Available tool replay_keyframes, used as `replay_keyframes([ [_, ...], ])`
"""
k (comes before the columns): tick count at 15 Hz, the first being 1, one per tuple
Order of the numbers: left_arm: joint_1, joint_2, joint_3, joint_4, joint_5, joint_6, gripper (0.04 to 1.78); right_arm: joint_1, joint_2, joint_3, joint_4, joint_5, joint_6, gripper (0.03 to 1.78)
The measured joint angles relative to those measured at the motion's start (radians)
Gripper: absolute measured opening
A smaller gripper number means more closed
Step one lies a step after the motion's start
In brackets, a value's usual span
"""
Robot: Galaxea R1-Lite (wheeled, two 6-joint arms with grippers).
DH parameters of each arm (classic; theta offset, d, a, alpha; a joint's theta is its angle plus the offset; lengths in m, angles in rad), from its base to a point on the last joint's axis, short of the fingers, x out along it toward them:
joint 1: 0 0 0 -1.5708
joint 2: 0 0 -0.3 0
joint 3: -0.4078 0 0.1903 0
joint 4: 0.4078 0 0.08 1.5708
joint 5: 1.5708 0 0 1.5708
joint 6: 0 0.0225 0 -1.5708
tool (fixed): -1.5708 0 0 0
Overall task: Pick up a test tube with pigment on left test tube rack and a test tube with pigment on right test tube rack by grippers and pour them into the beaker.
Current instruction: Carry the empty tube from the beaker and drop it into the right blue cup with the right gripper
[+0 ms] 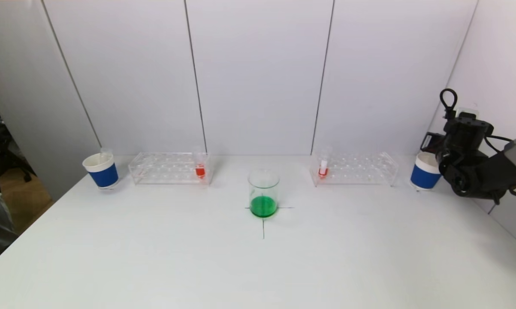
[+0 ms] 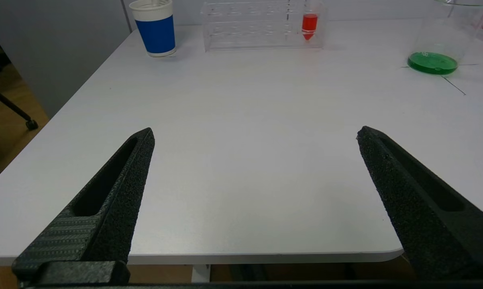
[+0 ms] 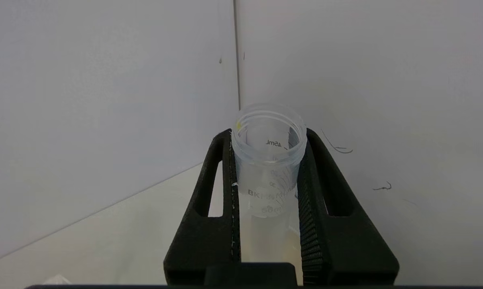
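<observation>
The right hand (image 3: 267,172) clenches an empty-looking clear tube (image 3: 268,160) above the right blue cup (image 1: 425,171); a skewed release could tip that cup. The left hand (image 2: 255,136) hangs released over the worktop (image 2: 245,120), far from the left rack's red tube (image 1: 200,169) and the beaker (image 1: 264,193)

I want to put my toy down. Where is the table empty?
The whole front of the table, nearer than the beaker, is bare. The back row is crowded: cups, racks and tubes.

Lab bench: test tube racks (image 1: 170,168), beaker (image 1: 264,193), white table (image 1: 258,266).
</observation>
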Motion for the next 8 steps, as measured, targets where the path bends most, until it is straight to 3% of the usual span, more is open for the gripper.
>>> replay_keyframes([
  [8,0.0,0.0,0.0,0.0,0.0,0.0,1.76,0.011,-0.006,0.089,-0.072,-0.001,-0.004,0.47],
])
